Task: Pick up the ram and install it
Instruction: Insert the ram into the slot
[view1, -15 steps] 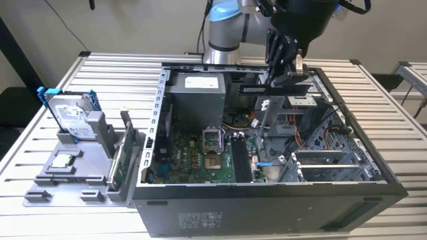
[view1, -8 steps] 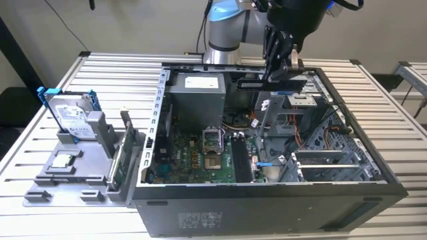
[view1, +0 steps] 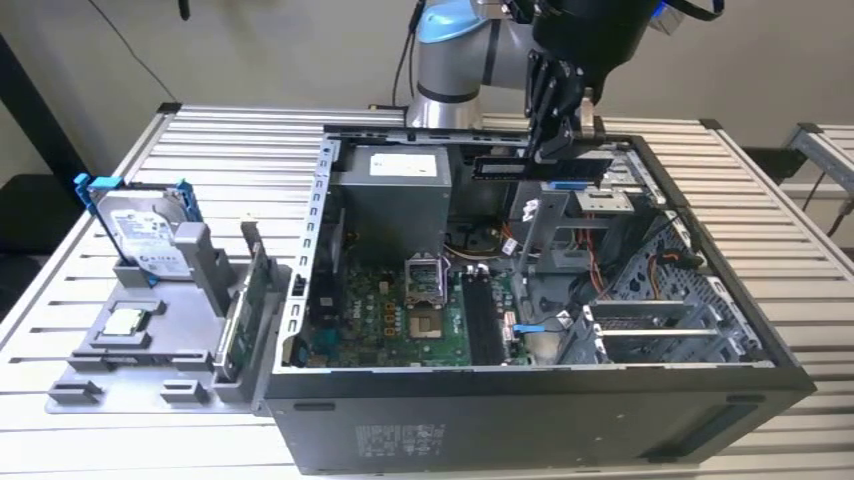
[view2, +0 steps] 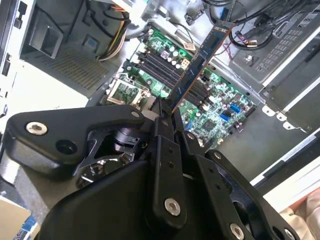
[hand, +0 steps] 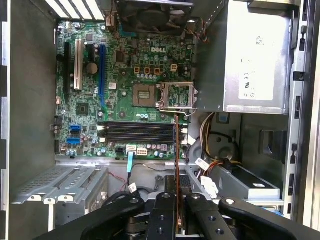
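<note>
My gripper is shut on the ram, a long dark stick held level above the back of the open computer case. In the second wrist view the ram juts out from between the fingers over the green motherboard. Seen edge-on in the first wrist view, the ram is a thin line rising from the gripper. It hangs clear above the right end of the black memory slots, not touching them.
A silver power supply fills the case's back corner, with loose cables and a drive cage beside it. On the exterior view's left, a grey holder carries a hard drive and a green card.
</note>
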